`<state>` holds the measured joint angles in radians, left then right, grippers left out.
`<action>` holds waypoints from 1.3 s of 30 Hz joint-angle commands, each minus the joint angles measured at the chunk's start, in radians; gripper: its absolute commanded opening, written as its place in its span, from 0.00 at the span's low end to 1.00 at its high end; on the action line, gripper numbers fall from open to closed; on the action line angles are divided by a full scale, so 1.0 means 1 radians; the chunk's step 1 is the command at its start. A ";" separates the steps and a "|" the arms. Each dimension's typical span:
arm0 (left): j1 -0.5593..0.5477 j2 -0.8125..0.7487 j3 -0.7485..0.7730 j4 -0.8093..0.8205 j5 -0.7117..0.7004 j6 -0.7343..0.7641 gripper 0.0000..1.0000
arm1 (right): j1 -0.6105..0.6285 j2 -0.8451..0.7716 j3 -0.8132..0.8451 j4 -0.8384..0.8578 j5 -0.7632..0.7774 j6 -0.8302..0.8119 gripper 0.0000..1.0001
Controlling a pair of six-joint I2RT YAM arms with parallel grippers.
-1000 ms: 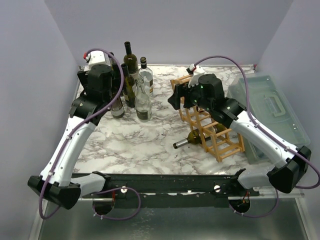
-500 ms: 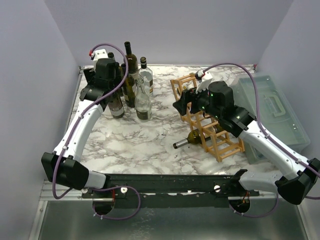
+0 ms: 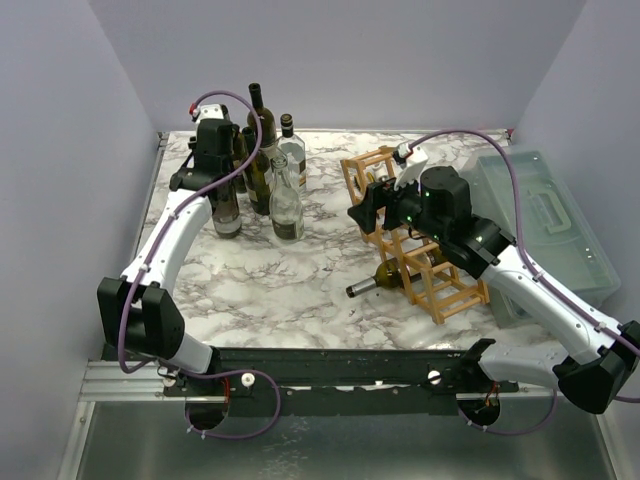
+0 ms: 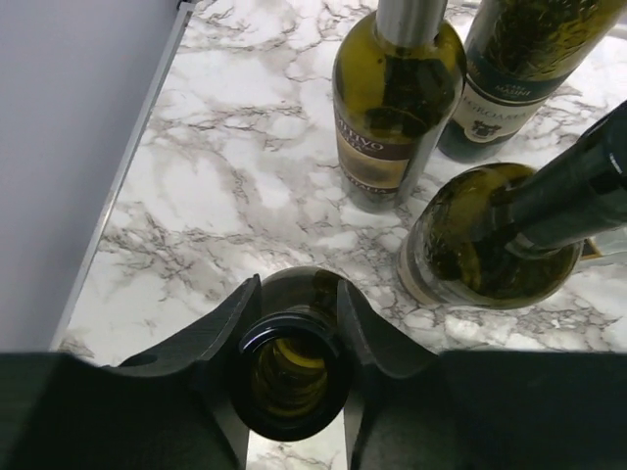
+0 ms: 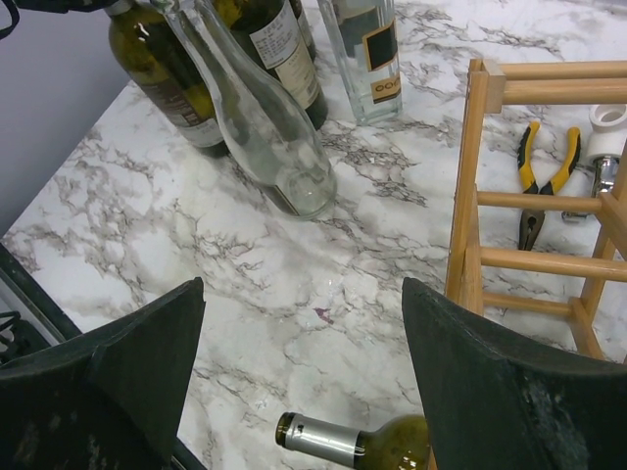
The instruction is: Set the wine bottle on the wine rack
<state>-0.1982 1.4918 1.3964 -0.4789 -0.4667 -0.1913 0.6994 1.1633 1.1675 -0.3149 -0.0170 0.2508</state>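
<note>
A dark green wine bottle [image 3: 227, 214] stands upright at the back left of the marble table. My left gripper [image 3: 214, 142] is over its top, shut on the neck. In the left wrist view the bottle's open mouth [image 4: 291, 377] sits between the two black fingers [image 4: 223, 328]. The light wooden wine rack [image 3: 425, 262] lies right of centre, with a green bottle [image 3: 385, 277] lying in a low cell, neck pointing left. My right gripper [image 3: 362, 208] hovers open by the rack's left side, nothing between its fingers [image 5: 147, 362]. The rack's post [image 5: 470, 196] shows beside it.
Several other bottles [image 3: 263, 125] stand close round the held one, a clear one [image 3: 286, 208] among them; three [image 4: 397, 98] show in the left wrist view. A grey-green lidded box [image 3: 545, 215] sits at the right edge. Yellow-handled pliers [image 5: 545, 181] lie behind the rack.
My left arm has swung back and right over the bottle cluster, and its gripper has gone from open to shut on the bottle neck. The right arm drifted slightly right.
</note>
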 commanded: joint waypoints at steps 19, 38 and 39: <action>0.007 -0.503 -0.129 -0.241 0.608 -0.027 0.00 | 0.081 0.062 0.026 0.035 -0.174 -0.091 0.86; -0.065 -0.472 -0.229 0.056 1.021 -0.105 0.00 | 0.282 0.243 0.057 0.197 -0.147 -0.154 0.97; -0.070 -0.469 -0.233 0.067 1.022 -0.106 0.00 | 0.288 0.250 0.053 0.207 -0.143 -0.166 0.98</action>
<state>-0.2451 1.0222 1.1683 -0.5667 0.4919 -0.2546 0.9657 1.3727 1.1942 -0.1696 -0.1543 0.1436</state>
